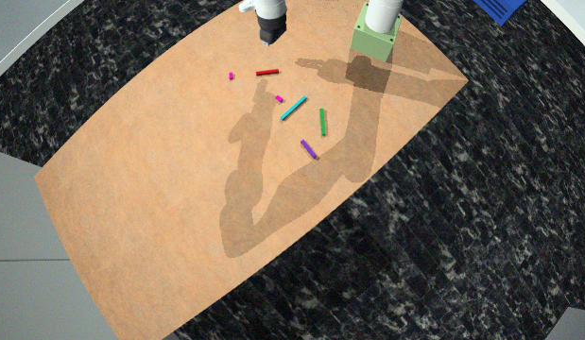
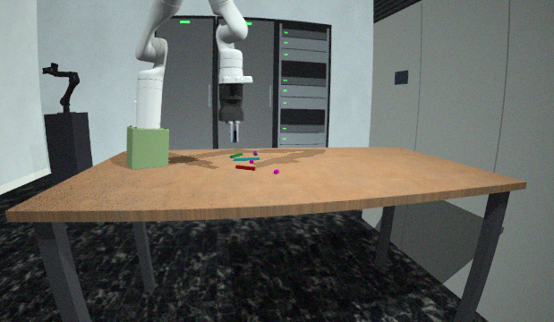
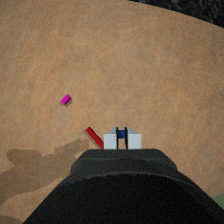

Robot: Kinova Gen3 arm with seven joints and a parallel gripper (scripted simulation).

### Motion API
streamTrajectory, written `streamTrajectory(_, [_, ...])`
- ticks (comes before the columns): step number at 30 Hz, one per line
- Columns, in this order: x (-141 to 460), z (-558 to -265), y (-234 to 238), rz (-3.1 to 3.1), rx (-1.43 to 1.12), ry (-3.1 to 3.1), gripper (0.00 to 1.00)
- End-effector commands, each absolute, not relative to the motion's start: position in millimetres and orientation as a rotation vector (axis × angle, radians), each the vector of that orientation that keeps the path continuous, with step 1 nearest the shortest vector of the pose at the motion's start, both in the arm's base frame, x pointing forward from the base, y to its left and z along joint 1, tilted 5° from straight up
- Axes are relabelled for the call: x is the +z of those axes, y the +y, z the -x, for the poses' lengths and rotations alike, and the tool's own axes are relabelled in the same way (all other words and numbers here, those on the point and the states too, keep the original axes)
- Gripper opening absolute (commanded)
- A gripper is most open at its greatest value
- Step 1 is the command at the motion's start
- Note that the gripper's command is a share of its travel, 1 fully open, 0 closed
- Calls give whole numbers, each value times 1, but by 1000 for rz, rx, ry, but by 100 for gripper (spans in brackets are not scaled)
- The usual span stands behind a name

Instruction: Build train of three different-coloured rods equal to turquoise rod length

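Pinching a tiny blue rod [image 3: 120, 133], the claw [image 3: 120, 141] hangs above the table [image 3: 150, 60].

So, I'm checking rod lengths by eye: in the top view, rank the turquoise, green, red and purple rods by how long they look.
1. Turquoise rod, clearly longest.
2. Green rod.
3. Red rod and purple rod look about alike in this view; I would not rank them.

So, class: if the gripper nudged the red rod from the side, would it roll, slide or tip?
The red rod lies flat and looks square-edged, so it would probably slide or swivel rather than roll. Lying low on the table, it can hardly tip. It looks stiff and probably light, so a slight push may send it askew.
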State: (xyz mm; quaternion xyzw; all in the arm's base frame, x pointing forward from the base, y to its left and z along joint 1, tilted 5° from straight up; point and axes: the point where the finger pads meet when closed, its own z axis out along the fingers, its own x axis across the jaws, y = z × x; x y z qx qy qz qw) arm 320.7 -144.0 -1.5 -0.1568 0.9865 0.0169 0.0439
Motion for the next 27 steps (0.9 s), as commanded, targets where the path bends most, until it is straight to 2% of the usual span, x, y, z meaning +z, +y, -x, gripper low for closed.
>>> streamTrajectory(1, [1,-321,-147,477,41,3016,24])
streamTrajectory(18, [2,-323,-143,435,43,3023,24])
streamTrajectory(27, [4,-332,-116,206,54,3050,24])
